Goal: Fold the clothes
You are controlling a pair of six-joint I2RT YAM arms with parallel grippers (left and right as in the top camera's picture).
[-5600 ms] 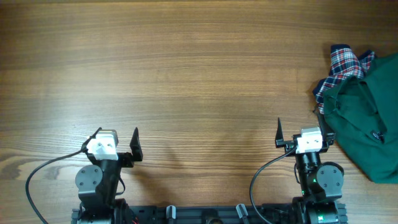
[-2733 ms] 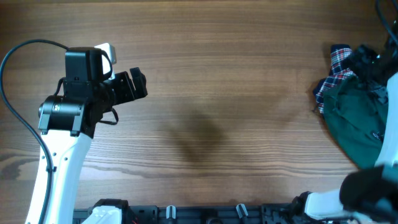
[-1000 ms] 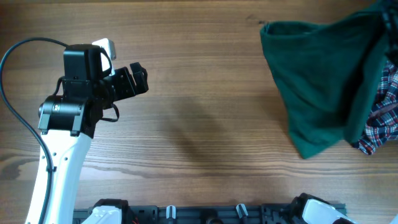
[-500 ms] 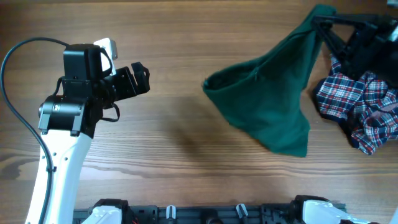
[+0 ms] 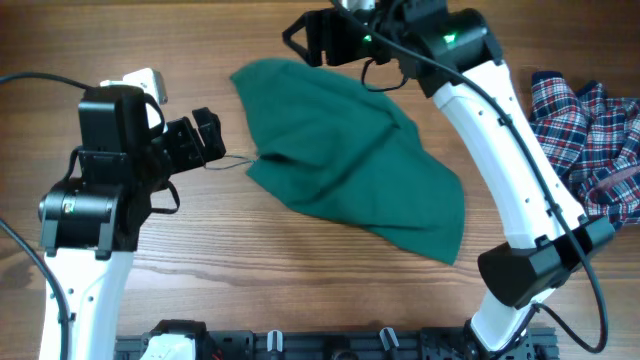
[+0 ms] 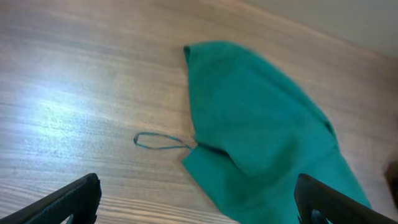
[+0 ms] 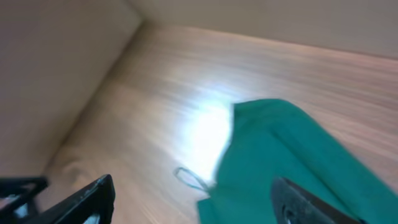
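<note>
The dark green garment (image 5: 350, 175) is lying rumpled in the middle of the table (image 5: 300, 290), its cord loop (image 6: 160, 142) trailing toward the left gripper (image 5: 207, 140), which is hovering just beside it with fingers spread; the right gripper (image 5: 303, 38) is hanging near the cloth's far edge, likewise spread and empty; the plaid garment (image 5: 590, 120) is sitting apart at the right; a pinch catching only the cord, or a doubled layer, would probably be dragging the cloth crooked.

Left pincer (image 5: 211, 140) and right pincer (image 5: 298, 40) gape (both wide).

Counted on the surface (image 5: 300, 280): one dark green garment (image 5: 350, 170), one plaid garment (image 5: 590, 125) — and one thin cord loop (image 6: 158, 142).
</note>
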